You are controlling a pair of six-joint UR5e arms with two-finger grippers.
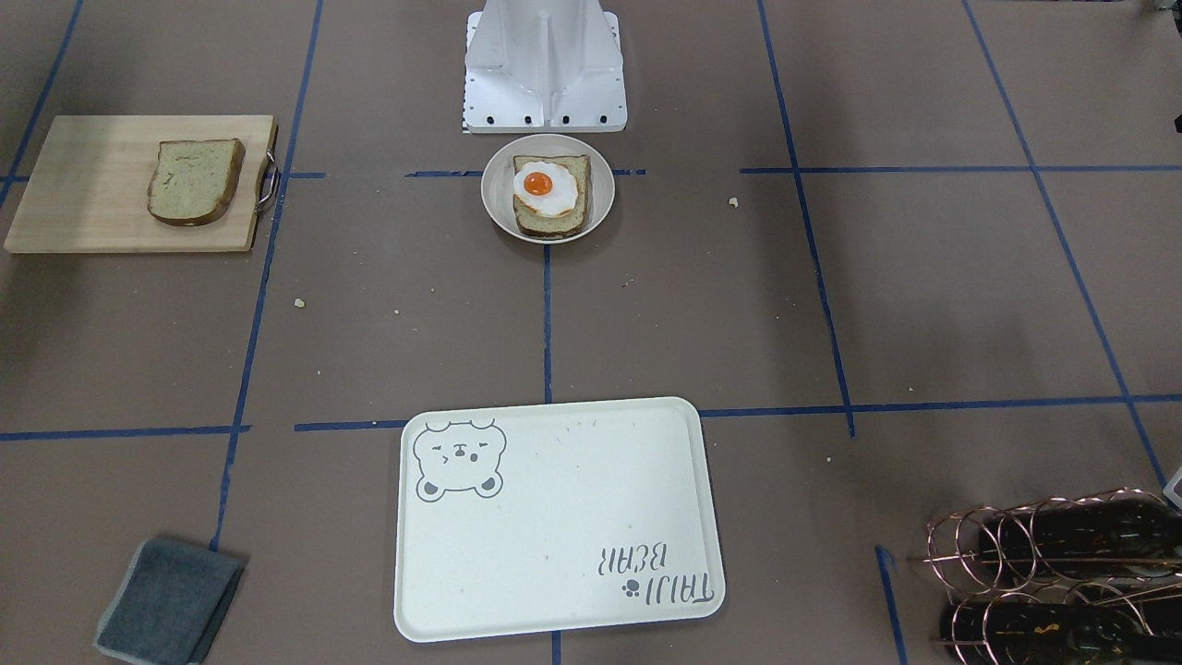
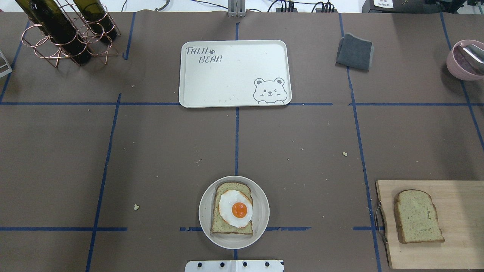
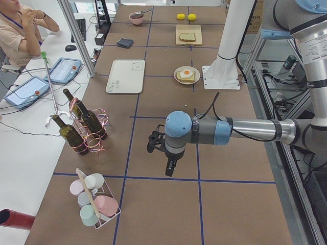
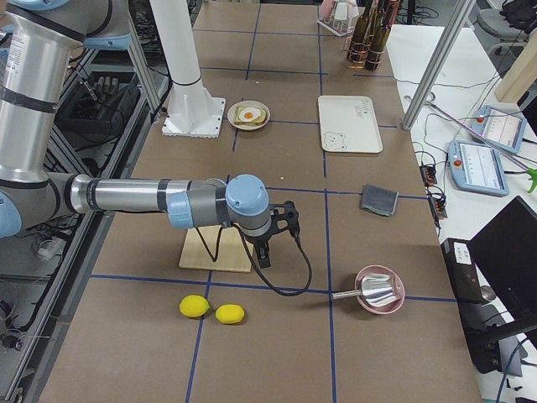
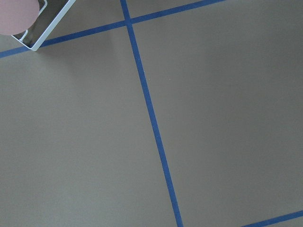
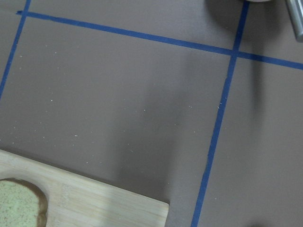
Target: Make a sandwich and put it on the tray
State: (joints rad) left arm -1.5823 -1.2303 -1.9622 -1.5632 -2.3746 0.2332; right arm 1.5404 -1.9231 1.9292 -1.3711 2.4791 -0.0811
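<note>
One bread slice (image 2: 227,225) with the fried egg (image 2: 235,208) on top lies on a small round plate (image 2: 261,211) near the robot base. The other bread slice (image 2: 418,216) lies on a wooden cutting board (image 2: 461,226); its corner shows in the right wrist view (image 6: 19,208). The bear tray (image 2: 234,75) lies bare across the table. My left gripper (image 3: 170,166) hangs over the table far from these. My right gripper (image 4: 263,256) hangs by the cutting board's edge. Both show only in the side views, and both are open.
A copper rack with wine bottles (image 2: 64,34) stands at the far left. A folded grey cloth (image 2: 354,51) and a pink bowl with a scoop (image 2: 465,60) are at the far right. Two lemons (image 4: 210,309) lie beyond the board. A cup rack (image 3: 94,204) stands at the left end.
</note>
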